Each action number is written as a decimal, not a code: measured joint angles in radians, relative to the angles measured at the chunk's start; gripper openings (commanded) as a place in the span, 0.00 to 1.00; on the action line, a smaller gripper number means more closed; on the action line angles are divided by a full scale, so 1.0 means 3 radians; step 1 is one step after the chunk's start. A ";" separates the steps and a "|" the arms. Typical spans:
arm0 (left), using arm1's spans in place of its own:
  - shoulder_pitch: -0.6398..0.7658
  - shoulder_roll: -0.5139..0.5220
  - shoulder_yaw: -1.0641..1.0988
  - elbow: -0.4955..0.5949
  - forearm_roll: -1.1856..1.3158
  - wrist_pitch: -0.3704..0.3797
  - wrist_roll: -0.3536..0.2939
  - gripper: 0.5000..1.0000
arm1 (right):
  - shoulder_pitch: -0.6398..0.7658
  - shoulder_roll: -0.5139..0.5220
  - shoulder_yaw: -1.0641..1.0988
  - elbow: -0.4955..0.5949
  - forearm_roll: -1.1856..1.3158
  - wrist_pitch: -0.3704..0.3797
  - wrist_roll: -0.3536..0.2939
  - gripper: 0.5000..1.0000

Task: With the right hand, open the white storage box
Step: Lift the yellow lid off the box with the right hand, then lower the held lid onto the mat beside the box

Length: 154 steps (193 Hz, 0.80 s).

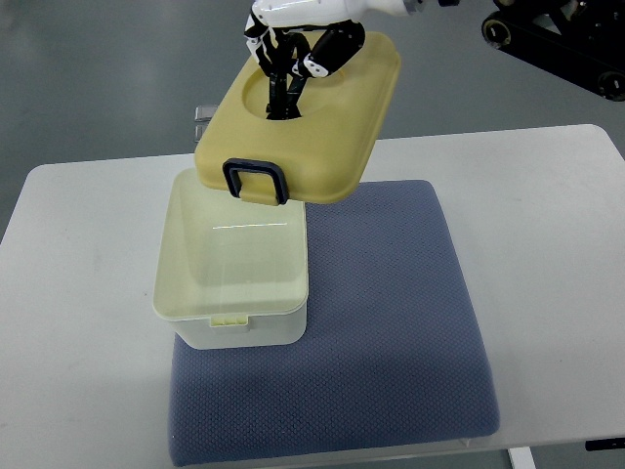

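Raised lid [312, 127] over box [232, 283], mat [391, 322] perhaps beneath.

We seem to be in a lab or test space, judging by the plain white table [547, 225] with a blue-grey mat [391, 332] laid on it, the bare grey floor [98, 68], and the black parts of a robot arm.

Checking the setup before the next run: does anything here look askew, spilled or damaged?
Nothing spilled or damaged. The lid is off the storage box, held tilted above its far edge by the right robot hand. The box sits open on the blue mat.
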 measured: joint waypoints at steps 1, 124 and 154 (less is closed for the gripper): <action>0.0000 0.0000 0.0000 0.0000 0.0000 0.0000 0.0000 1.00 | -0.0008 -0.0014 0.0001 0.0004 0.0000 -0.0001 0.0000 0.00; 0.0000 0.0000 0.0000 0.0000 0.0000 0.0000 0.0000 1.00 | -0.0950 -0.0719 0.0013 0.0199 -0.0009 -0.0472 0.0010 0.00; 0.0000 0.0000 0.0000 0.0000 0.0000 0.0000 0.0000 1.00 | -0.1146 -0.0762 0.0011 0.0194 -0.0010 -0.0579 0.0027 0.00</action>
